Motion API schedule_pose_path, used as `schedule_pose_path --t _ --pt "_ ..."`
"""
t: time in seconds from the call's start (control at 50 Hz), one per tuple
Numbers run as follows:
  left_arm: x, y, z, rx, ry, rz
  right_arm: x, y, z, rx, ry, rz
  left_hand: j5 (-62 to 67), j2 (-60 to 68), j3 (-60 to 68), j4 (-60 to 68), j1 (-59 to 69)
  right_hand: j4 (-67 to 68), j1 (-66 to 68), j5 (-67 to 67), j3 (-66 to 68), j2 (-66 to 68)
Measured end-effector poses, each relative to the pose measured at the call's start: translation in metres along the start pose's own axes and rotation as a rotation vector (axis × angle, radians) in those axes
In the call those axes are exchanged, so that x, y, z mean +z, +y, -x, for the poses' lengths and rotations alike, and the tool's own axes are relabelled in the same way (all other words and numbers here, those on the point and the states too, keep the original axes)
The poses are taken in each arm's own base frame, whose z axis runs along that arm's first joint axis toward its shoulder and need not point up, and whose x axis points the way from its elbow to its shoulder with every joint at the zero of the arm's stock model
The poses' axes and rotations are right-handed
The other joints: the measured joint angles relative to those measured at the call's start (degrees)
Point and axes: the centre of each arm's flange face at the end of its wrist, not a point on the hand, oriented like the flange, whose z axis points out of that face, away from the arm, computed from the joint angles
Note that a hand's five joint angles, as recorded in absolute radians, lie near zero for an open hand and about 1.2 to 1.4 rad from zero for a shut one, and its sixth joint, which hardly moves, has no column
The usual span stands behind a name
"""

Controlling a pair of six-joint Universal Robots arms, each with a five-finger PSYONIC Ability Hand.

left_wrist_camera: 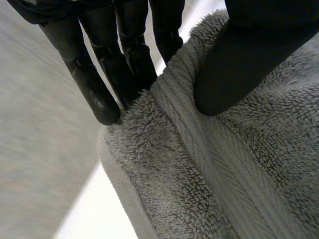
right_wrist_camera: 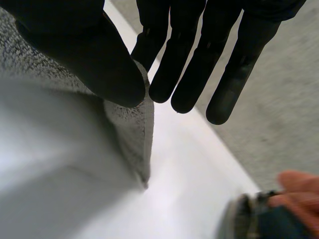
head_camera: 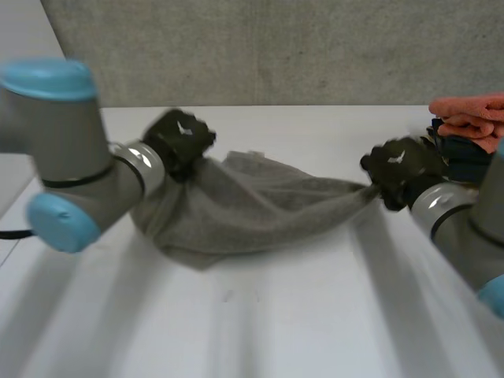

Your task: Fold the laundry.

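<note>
Head view: grey towel (head_camera: 244, 205) is strung between both hands across the middle of the frame, over the white table (head_camera: 260, 323). Left hand (head_camera: 179, 140) is at centre-left and holds the towel's left end. Right hand (head_camera: 402, 169) is at centre-right and holds the other end, pulled to a narrow point. The towel sags at lower left; I cannot tell if its belly touches the table.

Open room: the whole lower half of the table is bare, and there is a bare strip behind the towel up to the grey wall (head_camera: 276, 47). The upper right is crowded: an orange cloth (head_camera: 472, 114) lies on a dark blue cloth (head_camera: 465, 157) at the table's right edge, just beside the right hand. Left arm (head_camera: 71, 157) fills the left side, and right arm (head_camera: 465, 228) comes in at lower right.

Left wrist view gives what the head view lacks. Left hand (left_wrist_camera: 94, 94) has its fingers behind the towel's (left_wrist_camera: 224, 174) ribbed hem and its thumb pressed on the front, so the hem is pinched. A strip of table (left_wrist_camera: 99, 214) runs beyond the hem, past the fingertips.

Right wrist view: right hand (right_wrist_camera: 99, 64) nips a thin towel (right_wrist_camera: 134, 124) corner between the thumb and the nearest finger, with the other fingers straight and free. Bare table (right_wrist_camera: 189, 169) lies under the fingertips. The orange cloth (right_wrist_camera: 299, 184) and dark blue cloth (right_wrist_camera: 279, 224) lie beyond, apart from the towel.
</note>
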Motion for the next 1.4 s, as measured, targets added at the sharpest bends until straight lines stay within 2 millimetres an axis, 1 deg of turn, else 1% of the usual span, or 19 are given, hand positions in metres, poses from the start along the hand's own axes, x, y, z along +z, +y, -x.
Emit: schedule_pose_path --t 0.06,0.12,0.22,0.34,0.44,0.56,0.64,0.72,0.8,0.86,0.9,0.94,1.02,1.2,1.22,1.34,1.36,1.38,1.4 --pt "-0.021 -0.018 0.010 -0.009 -0.039 -0.035 -0.010 -0.016 -0.012 -0.021 0.016 -0.008 0.00 0.03 0.08 0.00 0.00 0.00 0.00 0.00 0.00 0.00" --pt "-0.065 -0.050 0.032 -0.014 -0.137 -0.102 -0.033 -0.050 -0.035 -0.065 0.045 -0.033 0.00 0.05 0.13 0.02 0.00 0.00 0.00 0.00 0.02 0.00" --pt "-0.112 -0.076 0.051 -0.022 -0.254 -0.157 -0.070 -0.097 -0.061 -0.126 0.084 -0.088 0.00 0.10 0.14 0.03 0.00 0.01 0.00 0.00 0.02 0.00" --pt "-0.129 -0.075 0.052 -0.050 -0.278 -0.126 -0.087 -0.115 -0.066 -0.160 0.070 -0.098 0.00 0.11 0.16 0.03 0.00 0.01 0.00 0.00 0.02 0.00" --pt "-0.106 -0.040 0.038 -0.075 -0.212 0.003 -0.064 -0.095 -0.052 -0.200 -0.013 -0.011 0.00 0.11 0.16 0.04 0.00 0.01 0.00 0.00 0.02 0.00" --pt "-0.053 0.018 0.023 -0.109 -0.136 0.169 -0.018 -0.056 -0.029 -0.216 -0.108 0.093 0.00 0.11 0.16 0.04 0.00 0.00 0.00 0.00 0.02 0.00" --pt "-0.014 0.034 0.027 -0.110 -0.147 0.167 0.016 -0.042 -0.024 -0.174 -0.091 0.079 0.00 0.11 0.16 0.05 0.00 0.01 0.00 0.00 0.02 0.00" --pt "0.021 0.017 0.051 -0.089 -0.240 0.035 0.049 -0.047 -0.032 -0.117 0.009 -0.044 0.00 0.11 0.18 0.07 0.00 0.01 0.00 0.00 0.03 0.00" --pt "0.038 -0.032 0.092 -0.054 -0.401 -0.203 0.071 -0.078 -0.055 -0.074 0.177 -0.278 0.00 0.11 0.19 0.25 0.00 0.01 0.00 0.00 0.03 0.00" --pt "0.034 -0.076 0.119 -0.035 -0.520 -0.402 0.071 -0.116 -0.074 -0.055 0.318 -0.489 0.00 0.11 0.19 0.26 0.00 0.01 0.00 0.00 0.03 0.00" --pt "0.030 -0.093 0.127 -0.033 -0.560 -0.478 0.064 -0.135 -0.082 -0.048 0.378 -0.579 0.00 0.11 0.19 0.26 0.00 0.01 0.00 0.00 0.03 0.00" --pt "0.026 -0.105 0.130 -0.038 -0.583 -0.538 0.055 -0.151 -0.087 -0.040 0.425 -0.656 0.00 0.11 0.19 0.26 0.00 0.01 0.00 0.00 0.03 0.00" --pt "0.027 -0.103 0.121 -0.054 -0.565 -0.542 0.045 -0.159 -0.085 -0.032 0.438 -0.686 0.00 0.11 0.19 0.26 0.00 0.02 0.00 0.00 0.03 0.00" --pt "0.043 -0.032 0.067 -0.089 -0.415 -0.323 0.048 -0.111 -0.040 -0.018 0.275 -0.500 0.00 0.22 0.38 0.28 0.00 0.01 0.00 0.00 0.05 0.00" --pt "0.046 -0.012 0.053 -0.096 -0.379 -0.268 0.055 -0.084 -0.017 -0.012 0.198 -0.412 0.00 0.22 0.38 0.28 0.00 0.03 0.14 0.00 0.08 0.00" --pt "0.048 0.040 0.012 -0.114 -0.283 -0.124 0.063 -0.029 0.028 -0.002 0.054 -0.238 -0.03 -0.43 0.11 -0.36 -0.10 0.06 0.25 0.01 0.18 0.02" --pt "0.047 0.049 0.004 -0.117 -0.264 -0.096 0.063 -0.027 0.030 -0.001 0.049 -0.231 -3.11 -6.32 -5.75 -6.42 -4.14 0.06 0.25 0.01 0.18 0.02" --pt "0.044 0.064 -0.009 -0.123 -0.230 -0.047 0.063 -0.003 0.047 0.003 -0.005 -0.150 -6.66 -10.52 -9.87 -10.20 -8.17 0.06 0.25 0.01 0.18 0.02" --pt "0.042 0.069 -0.014 -0.125 -0.218 -0.030 0.063 0.002 0.050 0.004 -0.015 -0.133 -9.70 -13.28 -12.53 -13.28 -11.40 0.06 0.25 0.01 0.18 0.02"
